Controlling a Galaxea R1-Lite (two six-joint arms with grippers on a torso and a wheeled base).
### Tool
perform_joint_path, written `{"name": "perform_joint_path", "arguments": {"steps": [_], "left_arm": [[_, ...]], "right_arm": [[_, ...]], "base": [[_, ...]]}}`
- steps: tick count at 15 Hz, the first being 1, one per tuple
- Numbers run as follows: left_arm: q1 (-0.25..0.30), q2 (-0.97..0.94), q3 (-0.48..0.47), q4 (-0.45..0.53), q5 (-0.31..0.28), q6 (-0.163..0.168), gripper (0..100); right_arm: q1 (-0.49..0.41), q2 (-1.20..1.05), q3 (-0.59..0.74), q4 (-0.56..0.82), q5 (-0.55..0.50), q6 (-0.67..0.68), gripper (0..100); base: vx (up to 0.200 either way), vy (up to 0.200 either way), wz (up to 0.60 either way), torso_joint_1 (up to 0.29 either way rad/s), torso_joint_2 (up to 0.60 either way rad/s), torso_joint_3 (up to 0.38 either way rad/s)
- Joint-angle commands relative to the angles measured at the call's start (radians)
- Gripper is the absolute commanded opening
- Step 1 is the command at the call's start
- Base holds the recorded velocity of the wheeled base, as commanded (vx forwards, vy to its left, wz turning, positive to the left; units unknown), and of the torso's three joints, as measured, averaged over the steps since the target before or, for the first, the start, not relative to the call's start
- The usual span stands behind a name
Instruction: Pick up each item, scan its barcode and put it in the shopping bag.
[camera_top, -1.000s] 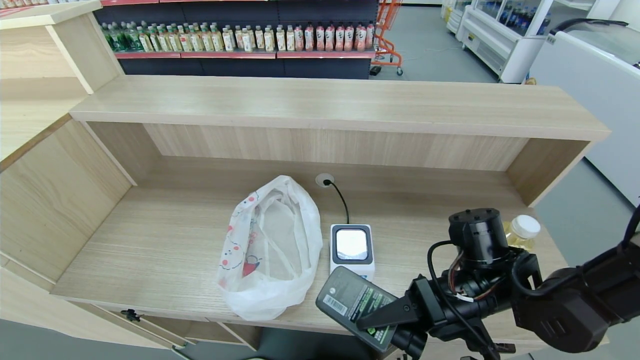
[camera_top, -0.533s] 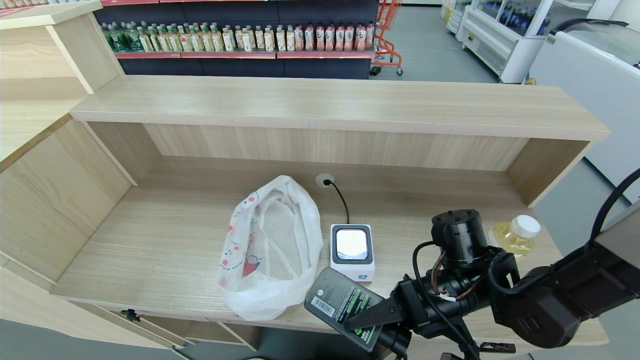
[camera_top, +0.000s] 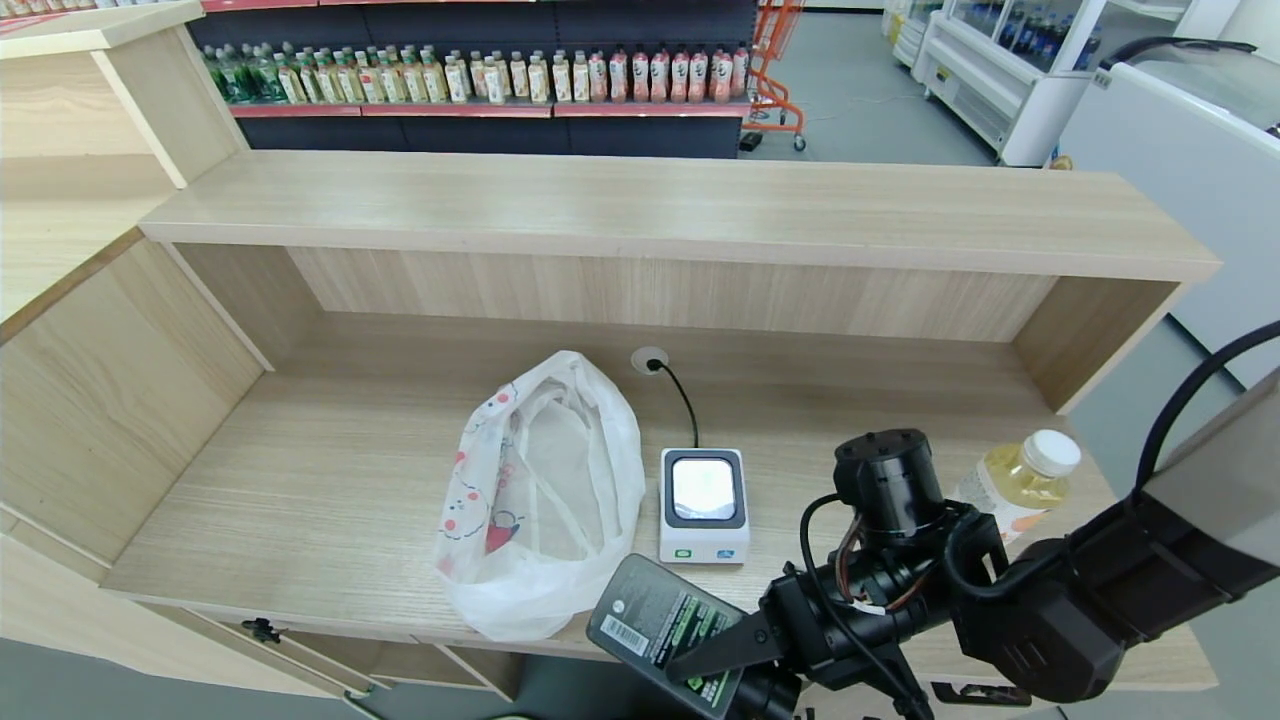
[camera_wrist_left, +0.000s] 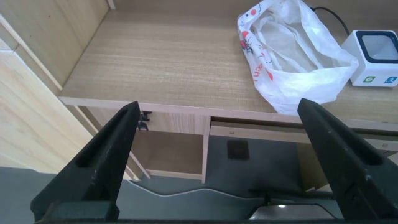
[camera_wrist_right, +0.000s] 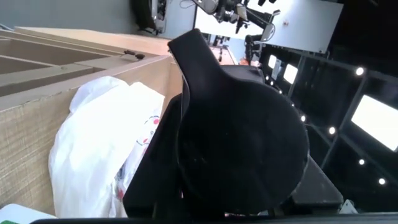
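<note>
Pinching a dark packet (camera_top: 648, 622) by one end, the right hand (camera_top: 728, 668) holds it over the worktop's (camera_top: 300, 500) front edge, beside the shopping bag (camera_top: 540, 500), short of the scanner (camera_top: 703, 503). Barcode facing up, the scan could miss; a loose grip would drop it.

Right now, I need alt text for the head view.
The right end effector holds a dark pack, barcode up, over the front edge of the wooden counter, just in front of the white scanner. A white shopping bag lies open left of the scanner; a bottle of yellow liquid sits at far right.
</note>
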Motion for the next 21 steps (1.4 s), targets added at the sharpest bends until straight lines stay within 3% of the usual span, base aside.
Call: {"name": "perform_joint_path", "arguments": {"steps": [1,14,16,18,19,20,21], "left_arm": [[0.0,0.0,0.0,0.0,0.0,0.0,100],[0.0,0.0,0.0,0.0,0.0,0.0,100],[0.0,0.0,0.0,0.0,0.0,0.0,100],[0.0,0.0,0.0,0.0,0.0,0.0,100],[0.0,0.0,0.0,0.0,0.002,0.0,100],[0.0,0.0,0.0,0.0,0.0,0.0,100],[0.0,0.0,0.0,0.0,0.0,0.0,100]], "right_arm": [[0.009,0.023,-0.017,0.001,-0.001,0.001,0],[0.014,0.011,-0.017,0.003,-0.001,0.052,0],[0.007,-0.132,-0.009,0.006,-0.021,0.394,0],[-0.057,-0.342,0.103,-0.002,-0.204,0.731,0],[-0.14,-0.454,0.173,0.017,-0.27,0.822,0],[-0.253,-0.52,0.222,0.095,-0.228,0.823,0],[-0.287,-0.563,0.193,0.231,-0.204,0.846,0]], "base": [[0.0,0.0,0.0,0.0,0.0,0.0],[0.0,0.0,0.0,0.0,0.0,0.0],[0.0,0.0,0.0,0.0,0.0,0.0],[0.0,0.0,0.0,0.0,0.0,0.0],[0.0,0.0,0.0,0.0,0.0,0.0],[0.0,0.0,0.0,0.0,0.0,0.0],[0.0,0.0,0.0,0.0,0.0,0.0]]}}
